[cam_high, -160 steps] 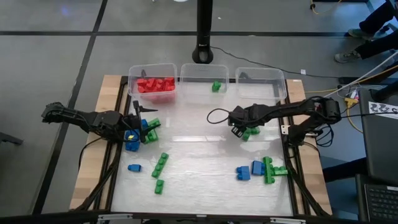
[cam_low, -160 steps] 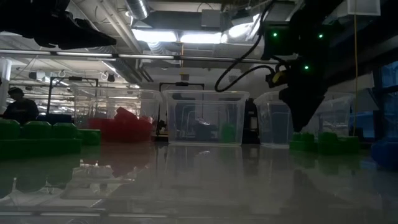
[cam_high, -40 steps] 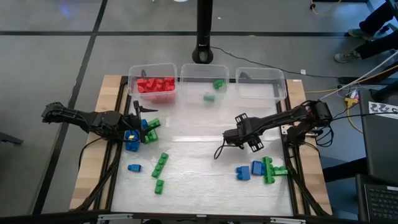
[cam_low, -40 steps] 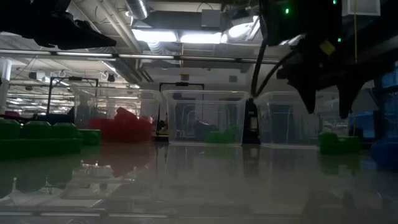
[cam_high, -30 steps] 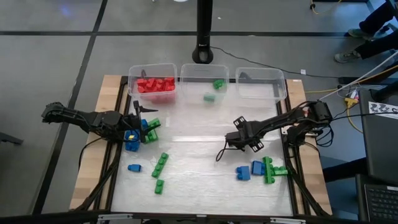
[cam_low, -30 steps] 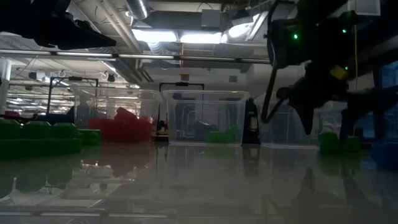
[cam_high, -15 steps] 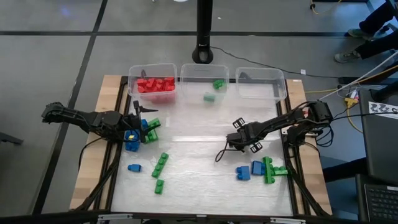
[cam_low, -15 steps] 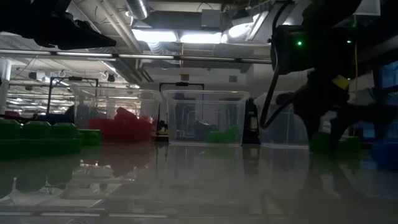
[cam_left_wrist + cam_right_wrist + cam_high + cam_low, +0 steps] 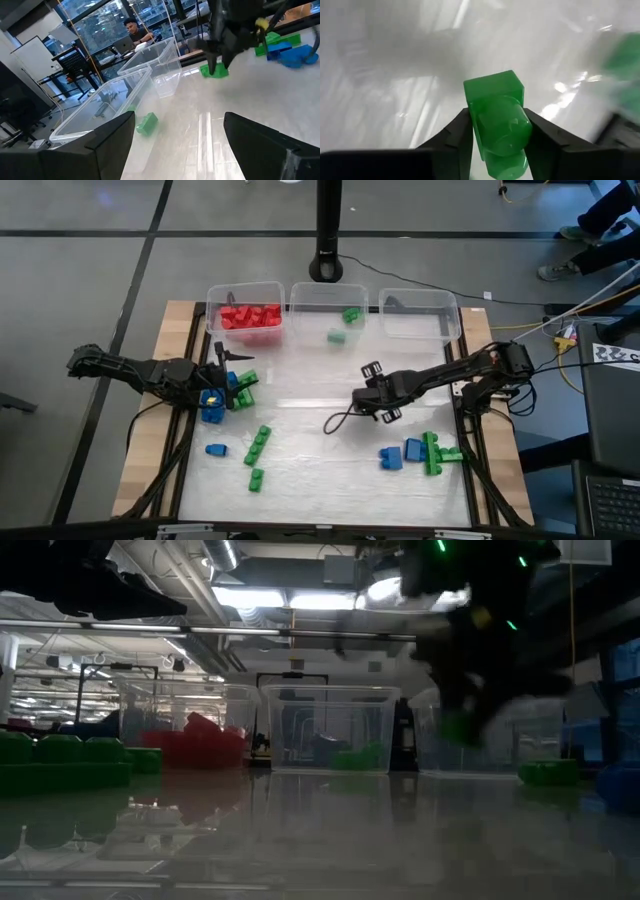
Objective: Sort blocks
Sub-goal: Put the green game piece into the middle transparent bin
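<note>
Red blocks [image 9: 250,316] already lying binned, two green [image 9: 343,325] at the middle bin, right end effector [image 9: 377,402] clamping a green block [image 9: 499,120] above mid-surface [image 9: 300,395], left end effector [image 9: 222,375] waiting wide by mixed blocks [image 9: 232,392], many remaining.

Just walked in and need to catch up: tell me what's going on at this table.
The robot is sorting toy blocks into three clear bins. The right gripper is over the middle of the table, shut on a green block. The left gripper waits open at the table's left edge beside blue and green blocks. The red bin holds red blocks, the middle bin two green blocks.
</note>
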`<state>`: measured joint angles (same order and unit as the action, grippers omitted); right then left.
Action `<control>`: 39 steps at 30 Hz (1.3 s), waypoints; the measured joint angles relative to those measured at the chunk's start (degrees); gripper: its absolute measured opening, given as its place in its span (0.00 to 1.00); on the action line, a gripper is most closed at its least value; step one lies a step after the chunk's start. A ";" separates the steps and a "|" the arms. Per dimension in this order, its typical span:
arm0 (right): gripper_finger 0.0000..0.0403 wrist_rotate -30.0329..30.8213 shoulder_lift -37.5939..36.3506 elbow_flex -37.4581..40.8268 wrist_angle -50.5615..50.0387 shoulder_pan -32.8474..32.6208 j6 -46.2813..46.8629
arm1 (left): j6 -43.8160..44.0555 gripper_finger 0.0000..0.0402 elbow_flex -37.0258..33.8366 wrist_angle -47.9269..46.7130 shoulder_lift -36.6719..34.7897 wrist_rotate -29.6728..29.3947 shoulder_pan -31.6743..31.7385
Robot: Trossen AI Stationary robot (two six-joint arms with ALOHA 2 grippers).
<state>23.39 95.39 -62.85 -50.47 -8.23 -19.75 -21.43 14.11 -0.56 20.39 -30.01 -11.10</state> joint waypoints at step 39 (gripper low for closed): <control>0.49 -3.53 8.70 -26.60 28.03 36.02 -8.89 | 0.02 0.74 0.00 -0.07 0.01 -0.01 -0.01</control>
<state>19.86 104.09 -89.45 -22.45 27.79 -28.64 -21.41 14.11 -0.62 20.40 -30.02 -11.11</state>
